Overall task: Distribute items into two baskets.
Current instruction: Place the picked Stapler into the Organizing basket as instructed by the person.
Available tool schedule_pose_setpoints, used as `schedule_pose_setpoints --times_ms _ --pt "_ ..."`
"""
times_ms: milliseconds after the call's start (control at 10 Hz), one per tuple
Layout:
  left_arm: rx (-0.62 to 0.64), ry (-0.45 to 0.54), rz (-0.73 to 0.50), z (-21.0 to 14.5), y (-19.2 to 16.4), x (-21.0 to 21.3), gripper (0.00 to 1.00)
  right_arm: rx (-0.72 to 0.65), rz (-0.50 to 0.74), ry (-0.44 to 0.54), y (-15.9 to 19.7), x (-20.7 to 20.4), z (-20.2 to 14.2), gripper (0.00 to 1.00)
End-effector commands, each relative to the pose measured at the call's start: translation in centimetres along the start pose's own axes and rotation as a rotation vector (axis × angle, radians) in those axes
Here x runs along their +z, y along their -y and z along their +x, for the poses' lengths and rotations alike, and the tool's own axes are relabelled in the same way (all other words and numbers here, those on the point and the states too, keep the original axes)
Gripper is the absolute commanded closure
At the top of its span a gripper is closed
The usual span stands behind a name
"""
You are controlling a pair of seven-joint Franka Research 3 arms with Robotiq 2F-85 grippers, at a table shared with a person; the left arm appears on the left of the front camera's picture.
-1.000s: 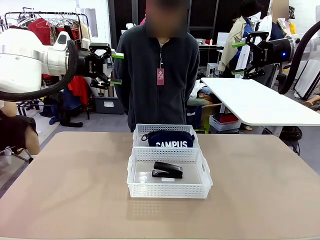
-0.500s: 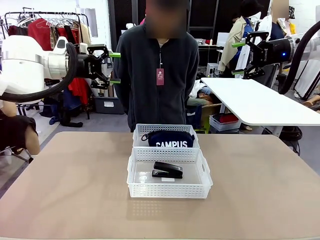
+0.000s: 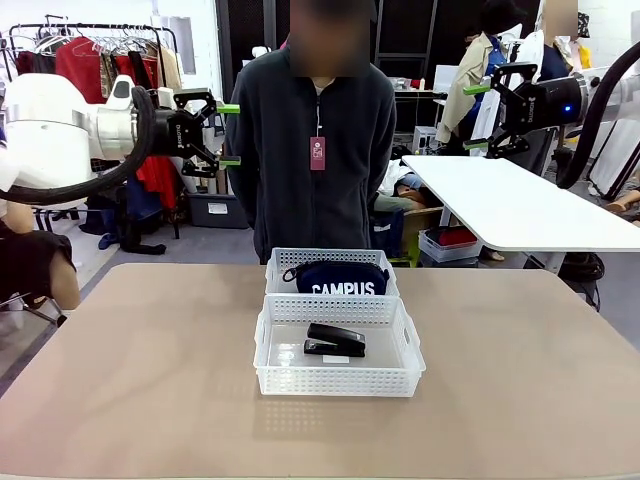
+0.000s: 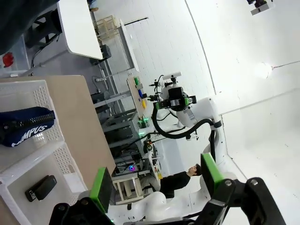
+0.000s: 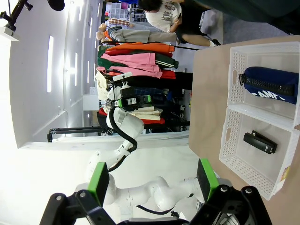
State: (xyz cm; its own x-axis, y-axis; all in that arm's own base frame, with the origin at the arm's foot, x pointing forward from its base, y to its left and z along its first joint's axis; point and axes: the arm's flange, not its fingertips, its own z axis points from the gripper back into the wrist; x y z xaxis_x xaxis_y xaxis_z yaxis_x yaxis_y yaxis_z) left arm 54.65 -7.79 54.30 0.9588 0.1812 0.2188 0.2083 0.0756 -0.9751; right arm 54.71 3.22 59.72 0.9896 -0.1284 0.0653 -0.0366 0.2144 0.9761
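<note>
both jaws stood open and empty, left gripper and right gripper raised; the soft pouch would likely sag, the stapler seemed rigid, best pinched mid-body

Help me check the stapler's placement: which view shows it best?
The front view: the black stapler lies flat and unobstructed in the near basket, seen at a slight angle. The left wrist view shows it small and sideways near the frame's edge; the right wrist view shows it clearly too, but rotated.
</note>
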Motion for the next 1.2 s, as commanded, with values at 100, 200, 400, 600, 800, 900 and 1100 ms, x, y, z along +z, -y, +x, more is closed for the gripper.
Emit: schedule_pose_setpoints --times_ms 100,200,400,600,800,900,1100 --pt "0.001 -0.005 -0.004 -0.05 0.02 -0.01 0.00 -0.005 0.004 -0.004 -0.25 0.02 -0.19 0.00" --pt "0.001 -0.005 -0.004 -0.05 0.02 -0.01 0.00 -0.005 0.004 -0.004 -0.25 0.02 -0.19 0.00" --pt "0.001 -0.005 -0.004 -0.05 0.02 -0.01 0.00 -0.005 0.004 -0.004 -0.25 0.02 -0.19 0.00" --pt "0.001 -0.005 -0.004 -0.05 0.02 -0.01 0.00 -0.005 0.004 -0.004 -0.25 0.02 -0.19 0.00" --pt "0.001 -0.005 -0.004 -0.05 0.02 -0.01 0.00 -0.005 0.004 -0.004 -0.25 0.02 -0.19 0.00" --pt "0.001 -0.005 -0.004 -0.05 0.02 -0.01 0.00 -0.005 0.004 -0.004 -0.25 0.02 -0.19 0.00" --pt "0.001 -0.005 -0.004 -0.05 0.02 -0.01 0.00 -0.005 0.004 -0.004 -0.25 0.02 -0.19 0.00"
